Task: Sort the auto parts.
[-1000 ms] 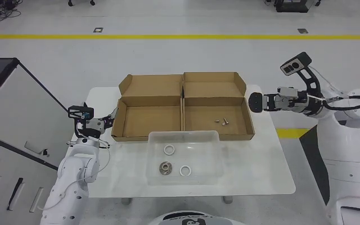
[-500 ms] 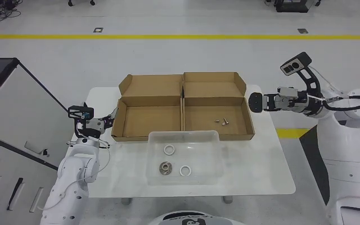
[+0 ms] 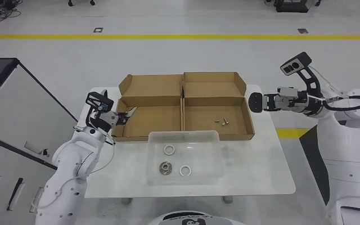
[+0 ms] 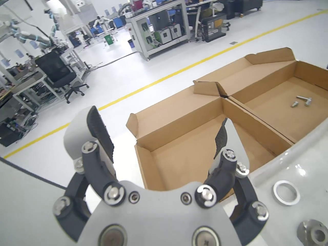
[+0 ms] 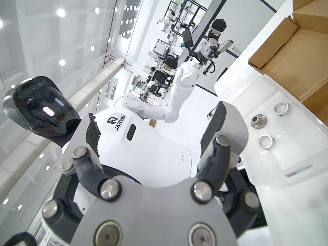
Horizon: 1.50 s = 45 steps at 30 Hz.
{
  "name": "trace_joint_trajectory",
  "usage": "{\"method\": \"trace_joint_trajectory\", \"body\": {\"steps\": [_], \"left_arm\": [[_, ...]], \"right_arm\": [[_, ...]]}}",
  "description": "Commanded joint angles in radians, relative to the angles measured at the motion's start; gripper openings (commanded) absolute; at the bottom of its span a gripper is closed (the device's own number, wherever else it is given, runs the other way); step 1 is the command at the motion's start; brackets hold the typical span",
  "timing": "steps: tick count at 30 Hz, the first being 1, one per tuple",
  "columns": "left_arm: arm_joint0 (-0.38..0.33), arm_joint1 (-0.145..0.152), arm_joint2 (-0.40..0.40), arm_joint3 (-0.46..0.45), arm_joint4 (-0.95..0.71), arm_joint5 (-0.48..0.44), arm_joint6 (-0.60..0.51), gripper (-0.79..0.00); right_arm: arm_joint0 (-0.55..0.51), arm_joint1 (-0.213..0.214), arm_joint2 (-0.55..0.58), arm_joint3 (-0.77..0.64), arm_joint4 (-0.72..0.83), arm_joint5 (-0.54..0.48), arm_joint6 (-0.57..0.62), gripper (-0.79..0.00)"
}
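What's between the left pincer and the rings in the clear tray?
Top view: the front wall of the left box and the rim of the tray.

left box [image 3: 149,119]: brown cardboard, matt, raw papery finish, rough cut edges
right box [image 3: 216,107]: same brown cardboard, matt
tray [image 3: 183,133]: translucent whitish plastic, smooth, faint sheen
rings [image 5: 287,107]: bare silver metal, machined, shiny
hub [image 5: 262,123]: grey metal, smooth, duller than rings
bolts [image 4: 303,101]: silver-grey metal, light gloss
surface [image 3: 270,163]: white, smooth, slight gloss
left gripper [image 4: 160,119]: grey brushed-metal plate, black matt plastic links, shiny screw heads
pads [image 4: 101,131]: black, ribbed, matt, rubbery look, facing the jaws
right gripper [image 5: 156,112]: same metal plate, black links, ribbed black facing
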Motion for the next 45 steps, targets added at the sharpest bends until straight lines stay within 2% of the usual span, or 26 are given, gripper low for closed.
{"method": "trace_joint_trajectory", "body": {"steps": [1,8,16,22,28,40,45], "left_arm": [[-0.018,0.003,0.008,-0.025,-0.023,-0.063,-0.075,0.000],[-0.119,0.009,0.081,-0.092,-0.111,-0.176,-0.387,0.000],[-0.281,0.014,0.195,-0.104,-0.226,-0.276,-0.731,0.000],[-0.392,0.016,0.276,-0.085,-0.409,-0.301,-0.907,0.000],[-0.476,0.036,0.390,-0.082,-0.540,-0.224,-1.002,0.000],[-0.644,0.111,0.652,-0.068,-0.724,-0.101,-1.125,0.000],[-0.668,0.128,0.738,-0.056,-0.737,-0.082,-1.144,0.000]], "right_arm": [[0.000,0.000,0.000,0.000,0.000,0.000,0.000,0.000],[0.000,0.000,0.000,0.000,0.000,0.000,0.000,0.000],[0.000,0.000,0.000,0.000,0.000,0.000,0.000,0.000],[0.000,0.000,0.000,0.000,0.000,0.000,0.000,0.000],[0.000,0.000,0.000,0.000,0.000,0.000,0.000,0.000],[0.000,0.000,0.000,0.000,0.000,0.000,0.000,0.000],[0.000,0.000,0.000,0.000,0.000,0.000,0.000,0.000]]}}
